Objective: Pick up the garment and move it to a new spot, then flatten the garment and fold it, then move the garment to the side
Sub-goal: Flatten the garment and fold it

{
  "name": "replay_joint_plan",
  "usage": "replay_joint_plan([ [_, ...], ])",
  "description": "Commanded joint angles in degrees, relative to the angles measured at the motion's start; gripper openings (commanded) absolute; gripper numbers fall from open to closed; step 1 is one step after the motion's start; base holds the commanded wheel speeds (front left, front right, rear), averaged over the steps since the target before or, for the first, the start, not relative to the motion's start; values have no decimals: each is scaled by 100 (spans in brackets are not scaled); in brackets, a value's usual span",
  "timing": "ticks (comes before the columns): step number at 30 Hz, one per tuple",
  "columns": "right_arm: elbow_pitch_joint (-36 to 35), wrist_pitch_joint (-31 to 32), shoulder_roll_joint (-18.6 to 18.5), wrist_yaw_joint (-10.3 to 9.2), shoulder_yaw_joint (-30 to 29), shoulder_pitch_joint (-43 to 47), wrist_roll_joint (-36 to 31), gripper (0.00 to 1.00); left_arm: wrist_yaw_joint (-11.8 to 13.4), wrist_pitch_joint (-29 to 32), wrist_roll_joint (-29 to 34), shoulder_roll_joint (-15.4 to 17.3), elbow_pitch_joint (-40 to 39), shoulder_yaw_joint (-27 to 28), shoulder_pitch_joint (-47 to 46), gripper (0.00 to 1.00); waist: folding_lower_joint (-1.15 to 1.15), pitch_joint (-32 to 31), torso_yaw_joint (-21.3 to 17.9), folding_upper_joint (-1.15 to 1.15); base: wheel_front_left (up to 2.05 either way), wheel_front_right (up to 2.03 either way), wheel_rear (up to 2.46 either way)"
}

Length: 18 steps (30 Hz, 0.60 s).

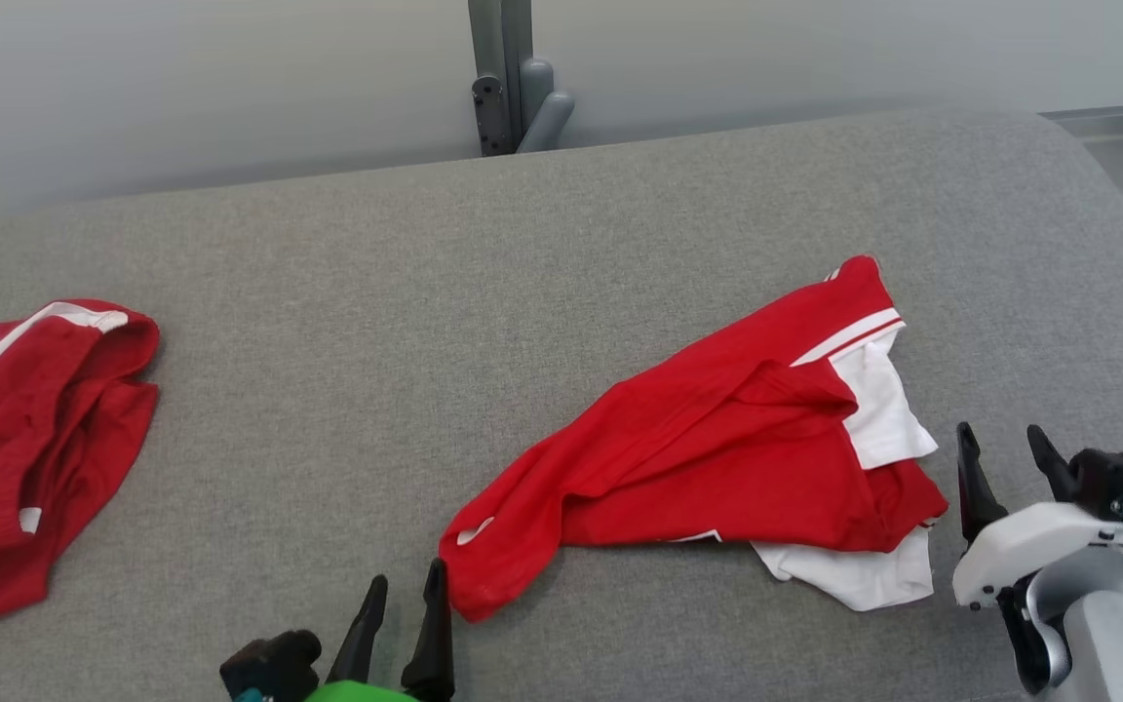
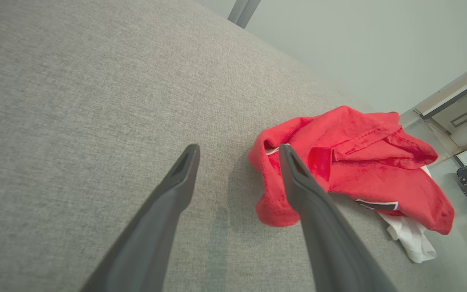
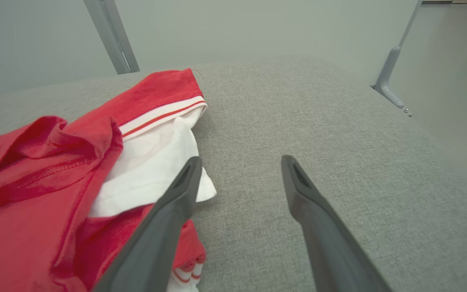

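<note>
Both pairs of jaws are spread and empty: my left gripper (image 1: 407, 575) sits just left of the crumpled red-and-white shirt (image 1: 717, 448), my right gripper (image 1: 1000, 434) just right of it.

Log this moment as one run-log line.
stage: pre-grasp | crumpled red-and-white cloth garment: on grey fabric surface | left tool: open, empty | right tool: open, empty

Red-and-white garment (image 1: 708, 458), crumpled, lying centre-right

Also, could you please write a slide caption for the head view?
Left pincer and right pincer, both open, flank the crumpled garment on the grey surface; a second garment lies at left.
</note>
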Motion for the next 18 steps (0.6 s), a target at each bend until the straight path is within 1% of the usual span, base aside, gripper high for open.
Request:
replay_joint_plan([
  [1,87,95,-72,-6,52,-163,92,100,65,56,-62,12,-12,-38,-146,100,0,133,-10,20,0,0,0],
  [6,599,786,-374,-5,386,-892,564,100,326,470,-320,17,-81,-347,-559,100,0,477,48,20,0,0,0],
  [10,861,1180,-562,-5,883,-1172,926,100,459,618,-128,38,64,-505,-769,100,0,649,121,20,0,0,0],
  [13,924,1337,-685,-5,1232,-1202,1299,100,470,665,-174,35,165,-542,-825,100,0,690,155,20,0,0,0],
  [18,919,1324,-872,-5,1660,-1065,1743,100,454,673,-309,29,198,-640,-787,100,0,710,167,20,0,0,0],
])
